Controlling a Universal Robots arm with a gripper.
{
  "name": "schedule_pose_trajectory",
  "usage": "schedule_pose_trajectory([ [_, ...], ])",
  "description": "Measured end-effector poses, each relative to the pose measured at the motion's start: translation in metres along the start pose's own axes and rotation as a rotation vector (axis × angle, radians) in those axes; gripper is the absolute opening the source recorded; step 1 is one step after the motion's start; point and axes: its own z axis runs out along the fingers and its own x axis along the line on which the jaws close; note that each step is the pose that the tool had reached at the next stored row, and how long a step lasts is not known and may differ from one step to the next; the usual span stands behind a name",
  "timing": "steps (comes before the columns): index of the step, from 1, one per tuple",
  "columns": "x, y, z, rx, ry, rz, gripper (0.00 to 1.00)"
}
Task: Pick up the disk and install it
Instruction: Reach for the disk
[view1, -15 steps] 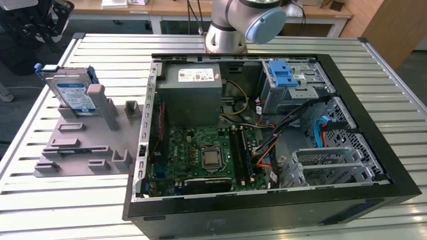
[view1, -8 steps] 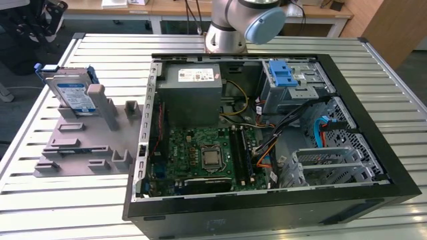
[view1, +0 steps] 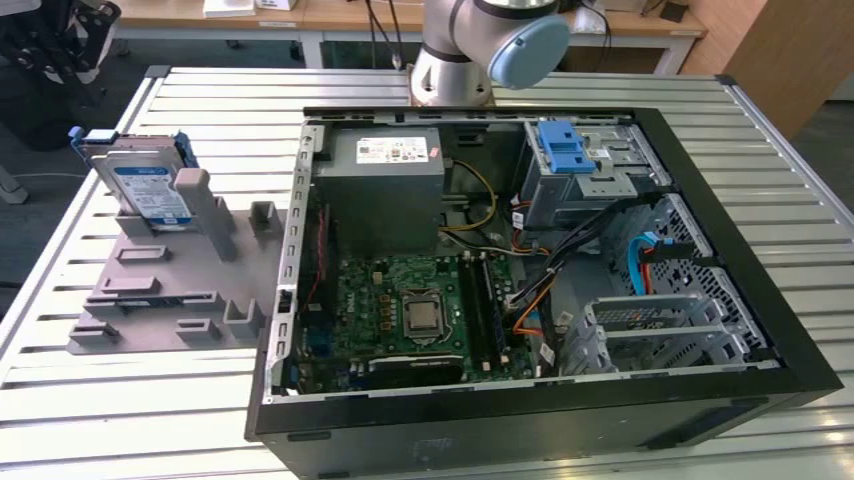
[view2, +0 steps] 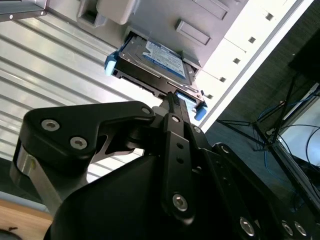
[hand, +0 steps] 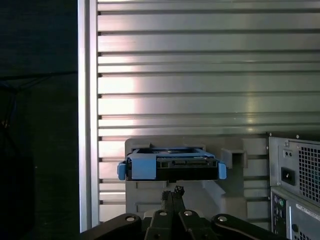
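Disk (view1: 144, 190), just one, stands upright in one grey holder (view1: 150, 292), claw (hand: 173, 191) closed.

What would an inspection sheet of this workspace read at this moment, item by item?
Surface: slatted metal table, carrying a grey holder and an open computer case.
Job's things: the disk stands on edge in the grey holder, outside the case, not yet installed.
Clutter: nothing seen.
Grippers: the gripper is shut, holds nothing and points at the disk from close by in both wrist views.
Cables: orange, yellow and blue cables run inside the case.
Surroundings: the arm's base stands behind the case, with workbenches beyond.
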Motion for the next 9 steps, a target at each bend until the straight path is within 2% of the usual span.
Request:
schedule_pose_trajectory([
  [9,0.0124,0.0005,0.0007,-0.0001,-0.0002,0.000,0.11],
])
